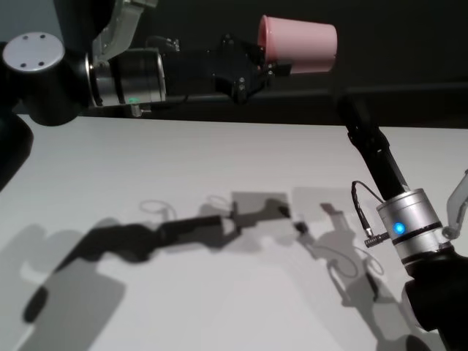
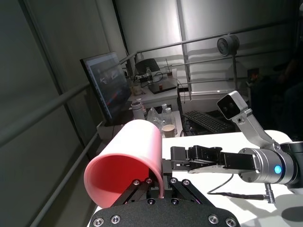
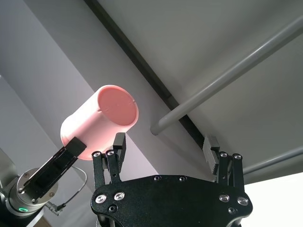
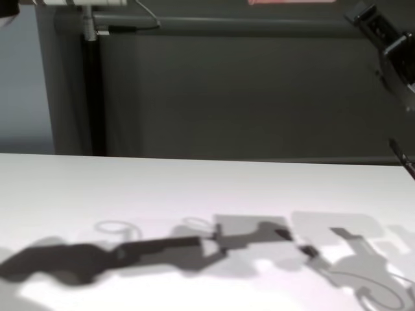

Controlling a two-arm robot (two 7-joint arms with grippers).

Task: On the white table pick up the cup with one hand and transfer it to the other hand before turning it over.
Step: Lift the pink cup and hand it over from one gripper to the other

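The pink cup (image 1: pixel 297 45) hangs on its side high above the white table (image 1: pixel 219 161), its closed base turned toward my right arm. My left gripper (image 1: pixel 257 63) is shut on the cup's rim from the left; the left wrist view shows its fingers (image 2: pixel 142 182) clamping the cup's wall (image 2: pixel 130 151). My right gripper (image 1: pixel 345 106) reaches up from the lower right, just below and right of the cup. In the right wrist view its fingers (image 3: pixel 117 147) stand open and empty, with the cup (image 3: pixel 102 120) a short way off. Only a pink sliver of the cup (image 4: pixel 292 1) shows in the chest view.
Both arms cast shadows on the bare tabletop (image 4: pixel 194 194). A dark wall runs behind the table's far edge. Past the table, the left wrist view shows a monitor (image 2: pixel 106 85) and a cluttered desk (image 2: pixel 161 90).
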